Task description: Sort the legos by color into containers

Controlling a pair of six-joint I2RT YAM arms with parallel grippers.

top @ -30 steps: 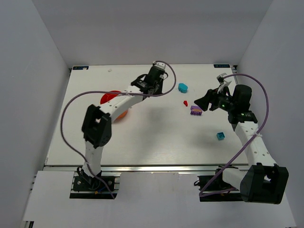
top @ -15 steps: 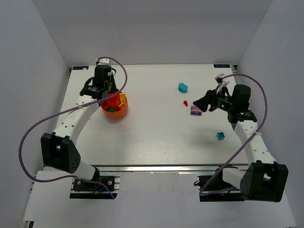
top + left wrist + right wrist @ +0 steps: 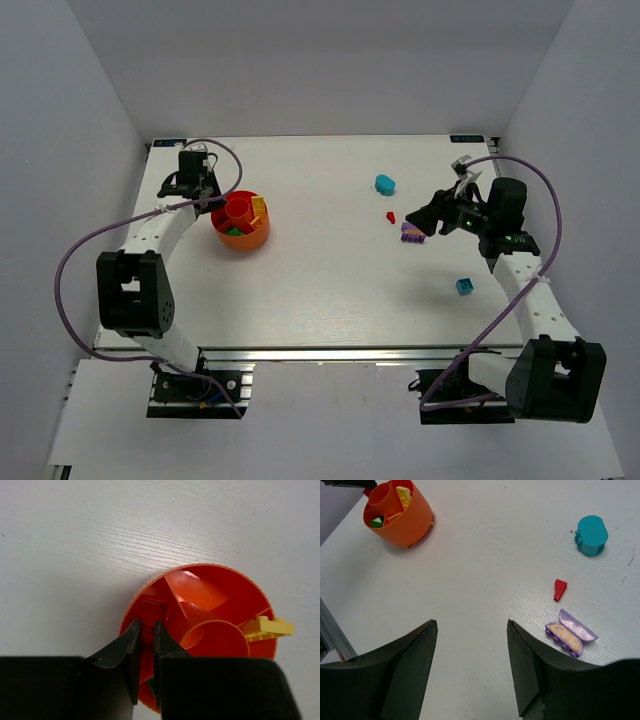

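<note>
The orange-red bowl point(image 3: 250, 238) stands at the table's left, with a raised ring at its centre and yellow point(image 3: 267, 626) and green point(image 3: 376, 522) legos inside. My left gripper point(image 3: 146, 627) hangs over the bowl's left rim, shut on a small red lego point(image 3: 151, 609) that sticks out past the tips. To the right, my right gripper point(image 3: 472, 622) is open above bare table, with nothing between its fingers. A purple lego point(image 3: 570, 632) lies close by its fingertips. Beyond that are a small red lego point(image 3: 560, 589) and a cyan lego point(image 3: 591, 535).
A small blue-cyan lego point(image 3: 464, 286) lies alone near the right arm's forearm. Grey walls close in the table on the left, back and right. A metal rail point(image 3: 300, 352) runs along the near edge, by both arm bases.
The left arm has swung from the far middle of the table leftward to the bowl's left rim, still shut. The right arm has hardly moved.
</note>
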